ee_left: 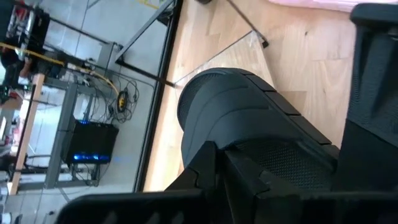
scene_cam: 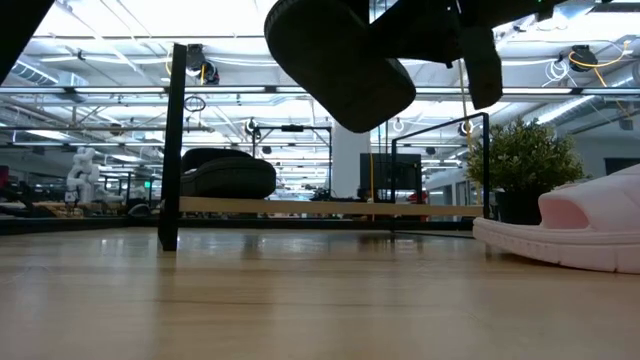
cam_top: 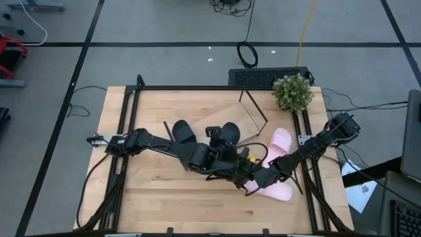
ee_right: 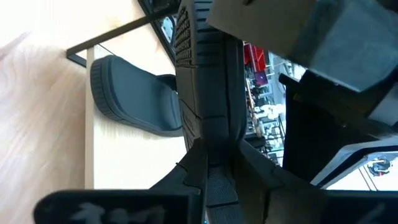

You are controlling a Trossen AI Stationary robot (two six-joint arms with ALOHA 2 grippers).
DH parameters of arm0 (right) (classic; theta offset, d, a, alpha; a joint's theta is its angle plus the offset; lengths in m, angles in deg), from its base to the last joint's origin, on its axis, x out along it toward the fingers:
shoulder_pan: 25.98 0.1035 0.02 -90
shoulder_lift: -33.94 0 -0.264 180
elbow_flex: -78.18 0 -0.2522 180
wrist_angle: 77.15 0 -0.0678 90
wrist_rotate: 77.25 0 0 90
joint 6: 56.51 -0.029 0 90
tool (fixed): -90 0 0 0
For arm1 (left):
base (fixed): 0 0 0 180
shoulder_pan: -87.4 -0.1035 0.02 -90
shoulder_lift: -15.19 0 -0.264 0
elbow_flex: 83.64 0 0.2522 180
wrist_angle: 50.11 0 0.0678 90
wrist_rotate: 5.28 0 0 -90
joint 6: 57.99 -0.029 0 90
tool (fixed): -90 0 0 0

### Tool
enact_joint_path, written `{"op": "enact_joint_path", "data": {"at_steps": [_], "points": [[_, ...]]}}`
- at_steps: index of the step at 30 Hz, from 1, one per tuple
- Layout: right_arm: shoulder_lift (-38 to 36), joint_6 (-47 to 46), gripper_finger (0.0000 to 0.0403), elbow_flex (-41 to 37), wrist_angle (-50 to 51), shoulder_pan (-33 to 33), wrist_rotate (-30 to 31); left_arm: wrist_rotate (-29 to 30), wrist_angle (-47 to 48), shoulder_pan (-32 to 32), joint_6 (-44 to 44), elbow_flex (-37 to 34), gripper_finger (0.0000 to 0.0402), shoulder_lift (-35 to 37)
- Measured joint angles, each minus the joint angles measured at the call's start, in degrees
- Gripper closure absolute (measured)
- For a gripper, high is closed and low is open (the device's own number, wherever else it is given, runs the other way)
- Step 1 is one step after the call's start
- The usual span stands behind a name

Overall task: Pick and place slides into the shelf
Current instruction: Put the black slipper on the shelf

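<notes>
Black slide (scene_cam: 345,62), airborne above the tabletop (scene_cam: 300,300), pinched at once by left hand (ee_left: 273,168) and right hand (ee_right: 211,168), both clamped narrow on it. Second black slide (cam_top: 182,130) already on the shelf (cam_top: 253,115); two pink slides (cam_top: 276,164) on tabletop beside. Risk: opposed pulls twisting or dropping the shared slide; collision between the crowded arms.
</notes>
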Motion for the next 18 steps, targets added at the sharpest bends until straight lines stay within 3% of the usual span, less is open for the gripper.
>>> {"op": "enact_joint_path", "data": {"at_steps": [6,18], "points": [[0.04,0.17,0.0363,0.0,0.0,0.85,3.72,2.29,-1.31,1.18,-5.06,0.0,0.0392,0.0],[0.11,-1.31,0.0364,-0.13,-0.35,0.52,4.4,4.52,-1.02,3.67,-7.34,0.07,0.0352,0.07]]}}
